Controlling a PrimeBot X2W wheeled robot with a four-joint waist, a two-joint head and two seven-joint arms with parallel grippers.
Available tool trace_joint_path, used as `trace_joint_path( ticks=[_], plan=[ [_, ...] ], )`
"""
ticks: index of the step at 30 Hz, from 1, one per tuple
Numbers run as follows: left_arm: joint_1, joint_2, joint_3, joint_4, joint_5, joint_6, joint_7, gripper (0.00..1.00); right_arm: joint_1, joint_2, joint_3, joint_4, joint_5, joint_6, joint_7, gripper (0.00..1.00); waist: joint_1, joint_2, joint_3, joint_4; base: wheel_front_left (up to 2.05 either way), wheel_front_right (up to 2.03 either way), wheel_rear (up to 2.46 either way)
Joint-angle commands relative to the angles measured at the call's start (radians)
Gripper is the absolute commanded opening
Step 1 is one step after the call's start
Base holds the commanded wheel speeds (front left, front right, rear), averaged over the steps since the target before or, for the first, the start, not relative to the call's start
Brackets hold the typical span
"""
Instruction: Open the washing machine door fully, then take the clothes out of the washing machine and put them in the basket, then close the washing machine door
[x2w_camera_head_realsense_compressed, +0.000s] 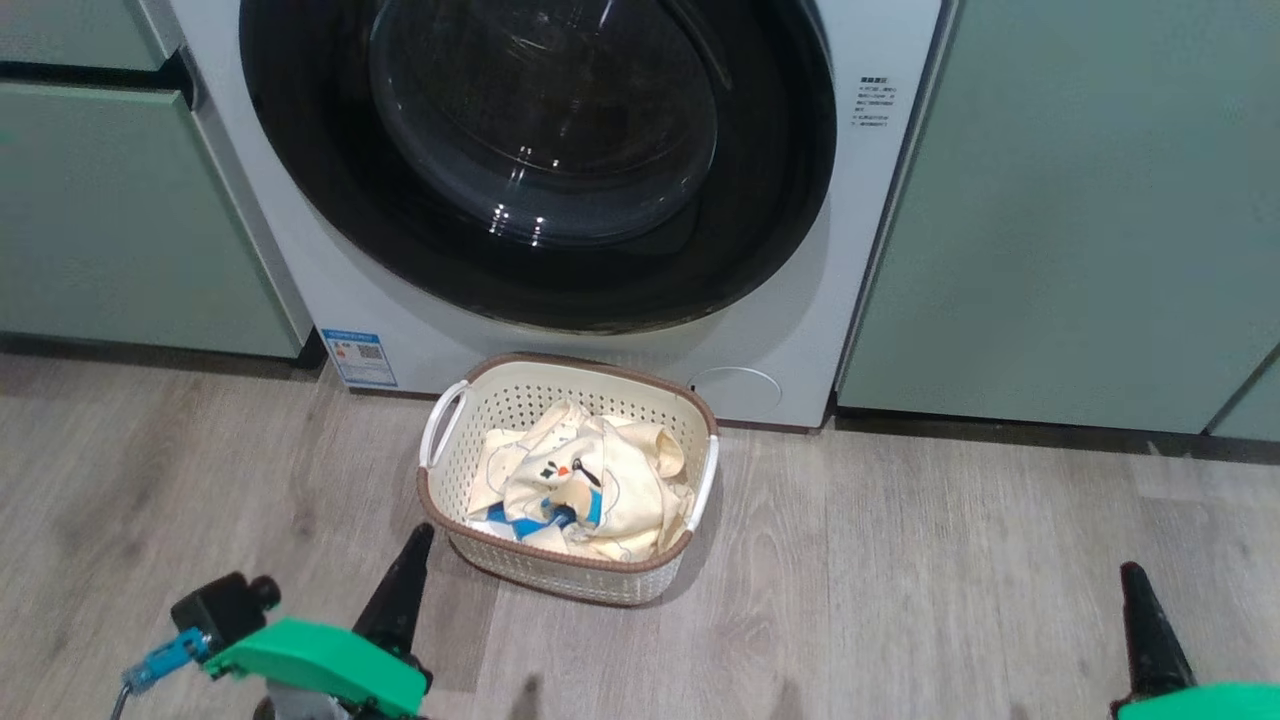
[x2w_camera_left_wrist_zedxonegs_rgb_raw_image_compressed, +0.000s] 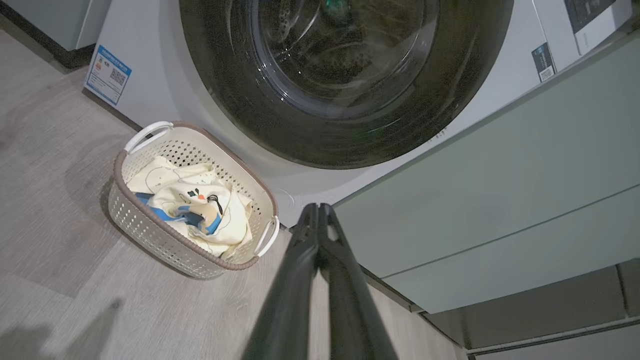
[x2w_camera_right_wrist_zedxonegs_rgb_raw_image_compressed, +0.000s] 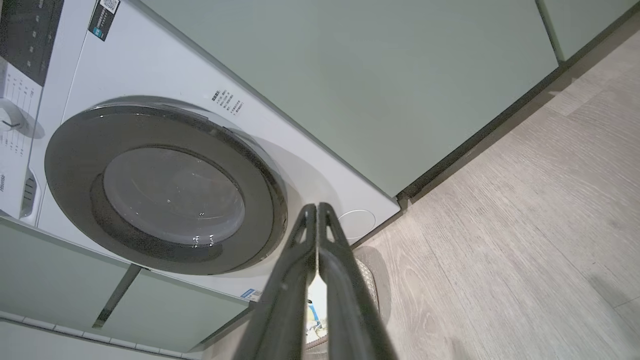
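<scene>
The white washing machine (x2w_camera_head_realsense_compressed: 790, 330) stands with its round black-rimmed door (x2w_camera_head_realsense_compressed: 540, 160) flat against its front, glass bowl in the centre. The same door (x2w_camera_right_wrist_zedxonegs_rgb_raw_image_compressed: 165, 185) lies closed in the right wrist view. On the floor before it sits the cream basket (x2w_camera_head_realsense_compressed: 570, 565) with pale yellow clothes (x2w_camera_head_realsense_compressed: 580, 480) inside, blue trim and a small penguin-like print showing. My left gripper (x2w_camera_head_realsense_compressed: 418, 540) is shut, low at the left, just left of the basket and holding nothing. My right gripper (x2w_camera_head_realsense_compressed: 1133, 576) is shut at the lower right, far from the basket. The basket (x2w_camera_left_wrist_zedxonegs_rgb_raw_image_compressed: 150, 230) and clothes (x2w_camera_left_wrist_zedxonegs_rgb_raw_image_compressed: 200, 205) lie right of my left fingertips (x2w_camera_left_wrist_zedxonegs_rgb_raw_image_compressed: 318, 206).
Pale green cabinets (x2w_camera_head_realsense_compressed: 1080, 200) flank the machine on both sides. A blue sticker (x2w_camera_head_realsense_compressed: 360, 358) and a round service flap (x2w_camera_head_realsense_compressed: 735, 392) sit low on the machine's front. Grey wood-look floor (x2w_camera_head_realsense_compressed: 950, 580) stretches open to the right of the basket.
</scene>
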Motion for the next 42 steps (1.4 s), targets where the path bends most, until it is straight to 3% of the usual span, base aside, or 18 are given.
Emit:
trace_joint_path(
  ticks=[1, 42],
  plan=[
    [-0.058, 0.004, 0.030, -0.023, -0.032, -0.012, 0.004, 0.00, -0.057, -0.022, 0.001, -0.025, 0.035, 0.002, 0.006, 0.00, -0.0001, 0.0000, 0.000, 0.001, 0.00, 0.00, 0.00],
    [-0.136, -0.015, 0.100, 0.064, -0.473, -0.100, 0.090, 0.00, -0.165, -0.026, -0.035, 0.047, 0.495, 0.003, 0.102, 0.00, -0.0001, 0.0000, 0.010, 0.017, 0.00, 0.00, 0.00]
  ],
)
